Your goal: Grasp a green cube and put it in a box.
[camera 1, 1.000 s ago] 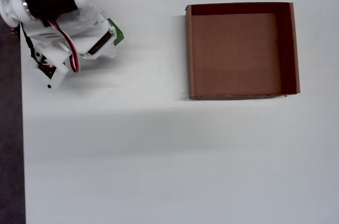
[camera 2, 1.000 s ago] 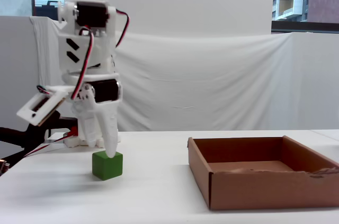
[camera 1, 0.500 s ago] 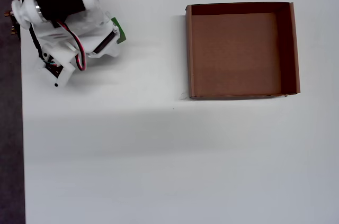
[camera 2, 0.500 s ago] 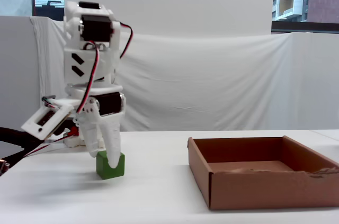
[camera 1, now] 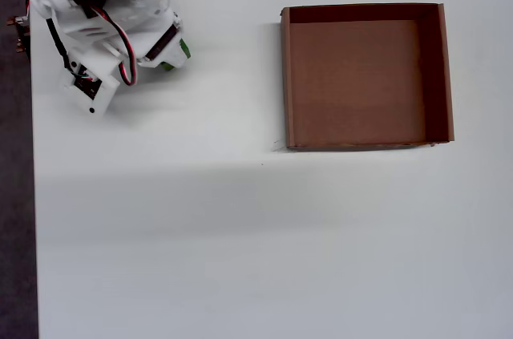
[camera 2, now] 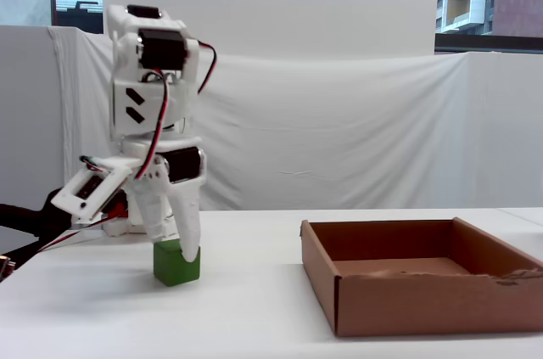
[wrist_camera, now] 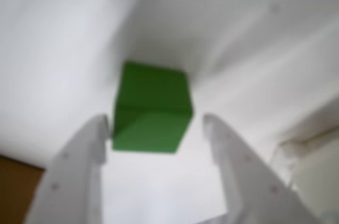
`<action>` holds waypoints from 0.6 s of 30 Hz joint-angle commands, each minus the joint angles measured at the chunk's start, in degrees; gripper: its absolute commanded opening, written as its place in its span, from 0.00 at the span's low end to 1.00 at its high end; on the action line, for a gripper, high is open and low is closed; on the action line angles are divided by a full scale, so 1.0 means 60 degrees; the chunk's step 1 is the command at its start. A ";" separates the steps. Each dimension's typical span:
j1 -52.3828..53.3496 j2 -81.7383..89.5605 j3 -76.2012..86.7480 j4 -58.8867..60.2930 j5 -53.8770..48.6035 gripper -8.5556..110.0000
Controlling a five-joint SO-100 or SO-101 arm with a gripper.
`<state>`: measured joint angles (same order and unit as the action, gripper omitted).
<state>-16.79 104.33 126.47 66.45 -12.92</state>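
Wrist view: green cube (wrist_camera: 152,107), bright matte, blurred, sits centre frame on the white table (wrist_camera: 238,33). Gripper (wrist_camera: 156,131) is part open, 2 white fingers (wrist_camera: 79,166) flanking the cube's near edge with gaps on both sides.

Overhead view: only a sliver of cube (camera 1: 183,49) shows at upper left under the arm (camera 1: 96,10); box (camera 1: 437,74) is well apart, upper right.

Fixed view: fingertips overlap the cube's (camera 2: 176,263) top, lower left; brown cardboard box (camera 2: 407,300) at lower right.

no readable text, labels, brands or numbers anywhere
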 commanded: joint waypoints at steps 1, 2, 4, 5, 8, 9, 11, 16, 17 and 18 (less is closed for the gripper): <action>-0.0059 0.0439 0.0029 0.0029 0.0015 0.28; -0.0059 0.0454 0.0029 0.0029 0.0015 0.28; -0.0029 0.0454 -0.0015 0.0029 0.0029 0.28; -0.0015 0.0454 -0.0059 0.0029 0.0029 0.28; 0.0044 0.0454 -0.0161 0.0059 0.0029 0.28; 0.0073 0.0454 -0.0161 0.0059 0.0029 0.28; 0.0073 0.0454 -0.0161 0.0059 0.0029 0.28; 0.0103 0.0322 -0.0132 -0.0132 0.0029 0.28; 0.0103 0.0249 -0.0132 -0.0190 0.0029 0.28; 0.0103 0.0146 -0.0146 -0.0234 0.0029 0.28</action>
<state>-16.52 104.94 126.56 65.74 -12.83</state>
